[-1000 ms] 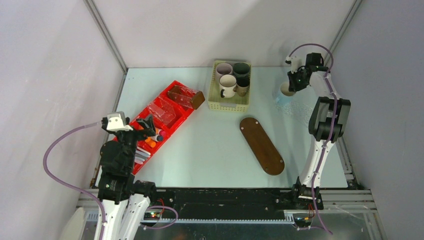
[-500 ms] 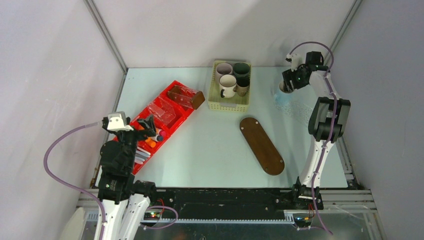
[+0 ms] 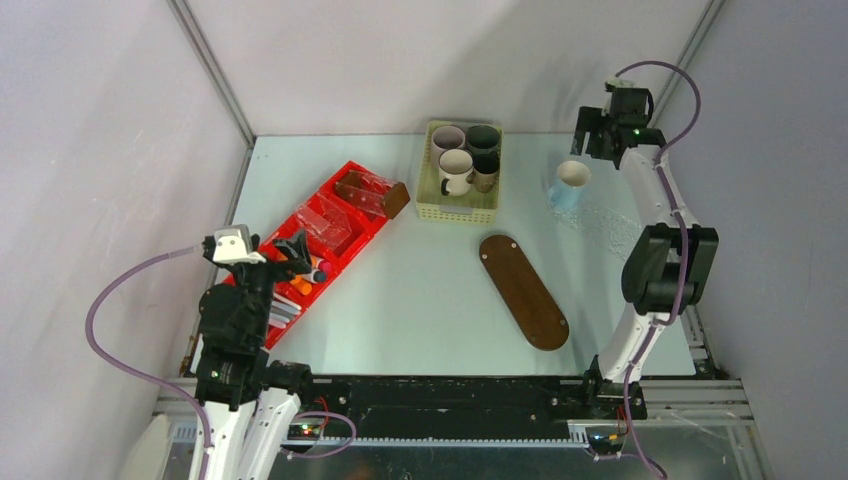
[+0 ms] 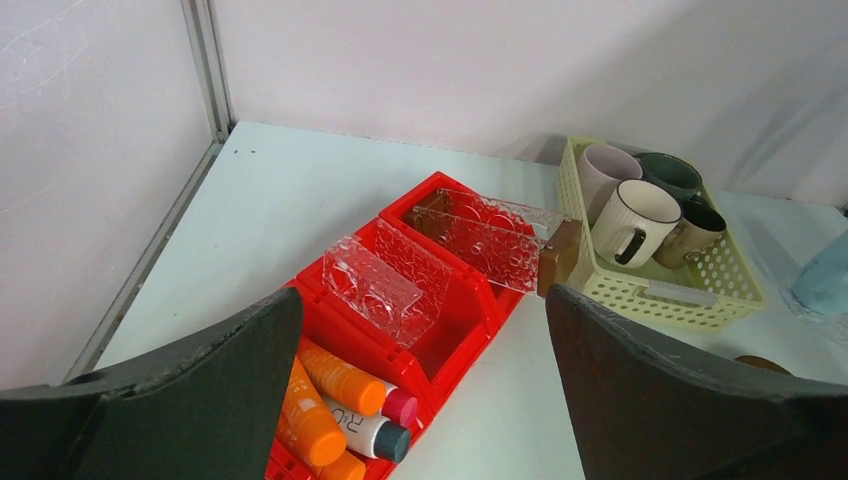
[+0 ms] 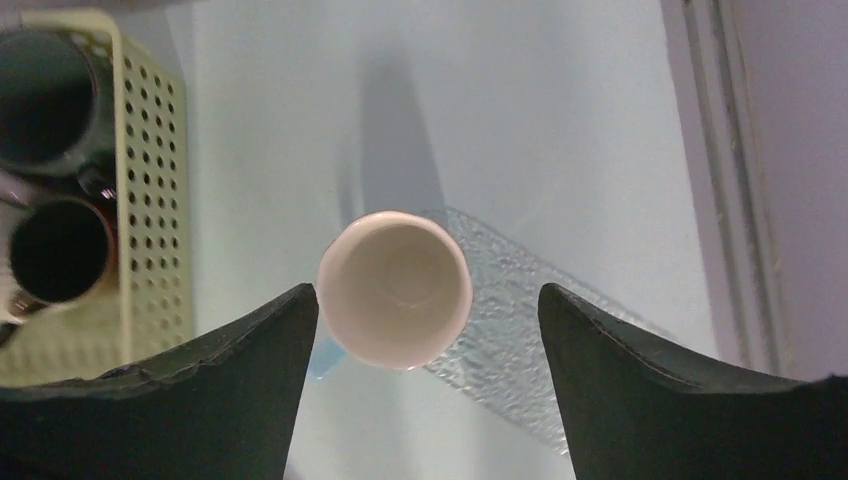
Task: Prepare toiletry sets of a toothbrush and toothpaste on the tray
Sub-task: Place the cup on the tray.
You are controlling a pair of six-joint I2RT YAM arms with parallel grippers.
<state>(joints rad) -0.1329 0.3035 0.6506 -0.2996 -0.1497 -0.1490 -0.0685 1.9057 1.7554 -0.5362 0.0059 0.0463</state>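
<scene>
Left gripper is held with jaws spread wide, nothing grasped, poised over the near end of the red bin. Just below, toward the left finger, orange toothpaste tubes and one white tube are seen lying side by side in the nearest compartment. Their long axes are slanted, caps toward the right, roughly along the jaw-to-jaw line, so a wrist turn is judged necessary before closing. Right gripper is likewise spread and empty, raised above a pale-blue mug standing on a clear textured mat. The tray lies mid-bench with nothing on it, long axis diagonal, well apart from the bin and nearer the right arm.
</scene>
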